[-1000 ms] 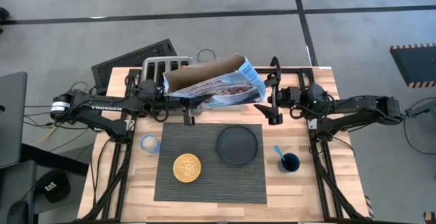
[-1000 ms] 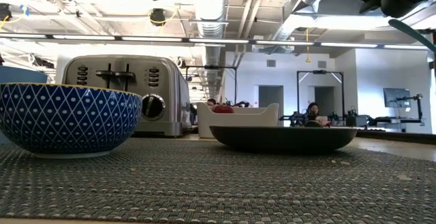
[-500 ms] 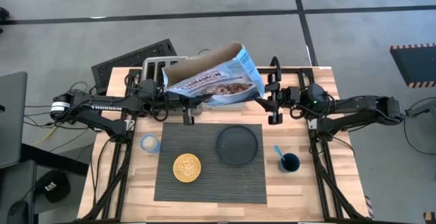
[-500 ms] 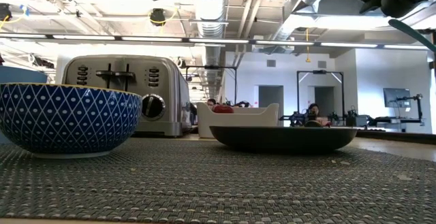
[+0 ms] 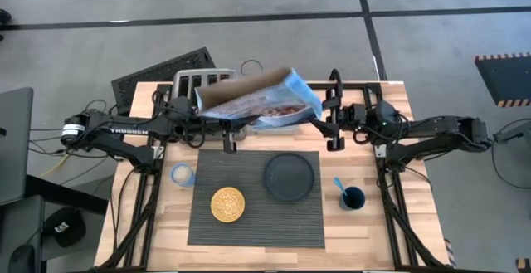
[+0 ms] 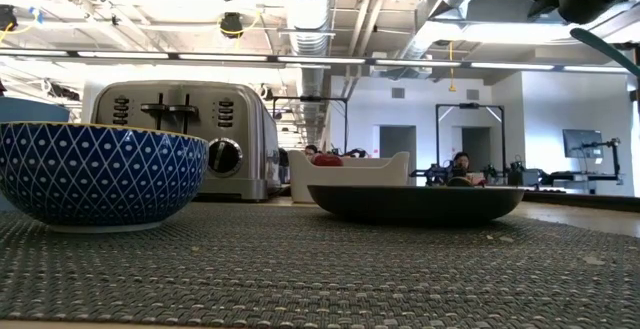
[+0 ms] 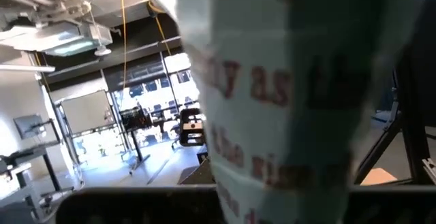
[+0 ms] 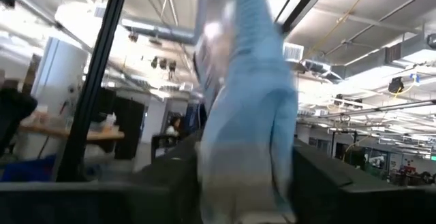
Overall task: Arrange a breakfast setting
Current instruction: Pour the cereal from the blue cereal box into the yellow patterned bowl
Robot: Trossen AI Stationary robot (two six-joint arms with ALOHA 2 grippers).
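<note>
Both arms reach in over the far half of the tabletop (image 5: 274, 252), holding a blue cereal box (image 5: 264, 100) up between them, tilted, above the toaster (image 5: 199, 80) and the far edge of the placemat (image 5: 257, 223). The left claw (image 5: 222, 122) is clamped together on the box's open cardboard end, and its wrist camera is filled by the printed side of the box. The right claw (image 5: 325, 124) sits at the box's blue end, which stands right between its fingers in the wrist picture; whether those fingers press on it or stand slightly apart cannot be told. On the placemat lie a blue patterned bowl, yellow inside, toward the near left and a dark round plate (image 5: 289, 176) toward the far right, well apart. Just off the placemat's left edge sits a small bowl (image 5: 182, 174); off its right edge stands a dark blue cup (image 5: 353, 197) with a blue-handled spoon (image 5: 340, 186) leaning in it. From table height, the blue patterned bowl (image 6: 100, 174) shows in front of the toaster
</note>
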